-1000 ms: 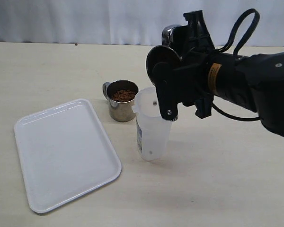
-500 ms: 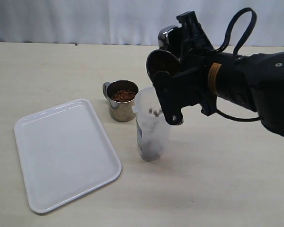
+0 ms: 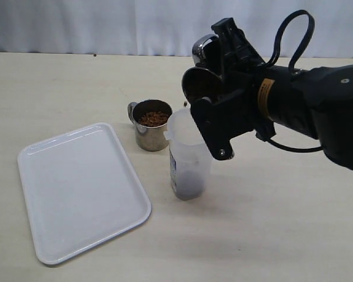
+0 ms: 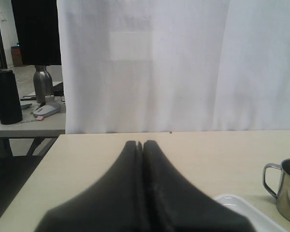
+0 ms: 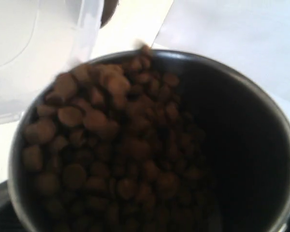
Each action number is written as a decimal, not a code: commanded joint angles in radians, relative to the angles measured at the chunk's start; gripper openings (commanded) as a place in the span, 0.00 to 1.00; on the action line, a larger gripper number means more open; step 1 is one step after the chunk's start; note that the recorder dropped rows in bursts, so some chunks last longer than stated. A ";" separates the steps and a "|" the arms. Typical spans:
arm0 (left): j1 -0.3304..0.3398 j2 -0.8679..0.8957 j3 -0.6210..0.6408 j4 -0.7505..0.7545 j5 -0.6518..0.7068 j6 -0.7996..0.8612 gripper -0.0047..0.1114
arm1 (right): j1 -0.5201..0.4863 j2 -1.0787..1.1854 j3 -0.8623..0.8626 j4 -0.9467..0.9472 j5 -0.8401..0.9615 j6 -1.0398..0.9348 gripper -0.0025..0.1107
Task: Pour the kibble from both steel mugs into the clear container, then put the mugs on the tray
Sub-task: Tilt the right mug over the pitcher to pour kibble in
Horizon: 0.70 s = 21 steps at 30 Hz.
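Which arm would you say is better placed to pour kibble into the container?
Right: the right gripper holds a tilted mug of kibble above the container; the left gripper is shut and empty.

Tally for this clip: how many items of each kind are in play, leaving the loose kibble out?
steel mugs: 2 (one standing beside the container, one held tipped above it)
clear container: 1
tray: 1
Total: 4
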 commanded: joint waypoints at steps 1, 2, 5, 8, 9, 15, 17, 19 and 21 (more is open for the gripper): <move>-0.007 -0.002 0.003 -0.002 -0.007 0.000 0.04 | 0.002 -0.002 -0.010 -0.011 0.005 -0.007 0.06; -0.007 -0.002 0.003 -0.002 -0.007 0.000 0.04 | 0.002 -0.002 -0.010 -0.011 0.005 -0.007 0.06; -0.007 -0.002 0.003 -0.002 -0.006 0.000 0.04 | 0.002 -0.002 -0.010 -0.011 0.005 -0.007 0.06; -0.007 -0.002 0.003 -0.002 -0.007 0.000 0.04 | 0.002 -0.002 -0.010 -0.011 0.005 -0.012 0.06; -0.007 -0.002 0.003 -0.002 -0.007 0.000 0.04 | 0.002 -0.002 -0.010 -0.011 0.005 -0.015 0.06; -0.007 -0.002 0.003 -0.002 -0.007 0.000 0.04 | 0.002 -0.002 -0.010 -0.011 0.005 -0.030 0.06; -0.007 -0.002 0.003 -0.002 -0.007 0.000 0.04 | 0.002 -0.002 -0.010 -0.011 0.003 -0.041 0.06; -0.007 -0.002 0.003 -0.002 -0.007 0.000 0.04 | 0.002 -0.002 -0.010 -0.011 -0.005 -0.041 0.06; -0.007 -0.002 0.003 -0.002 -0.007 0.000 0.04 | 0.002 -0.002 -0.010 -0.011 -0.053 -0.045 0.06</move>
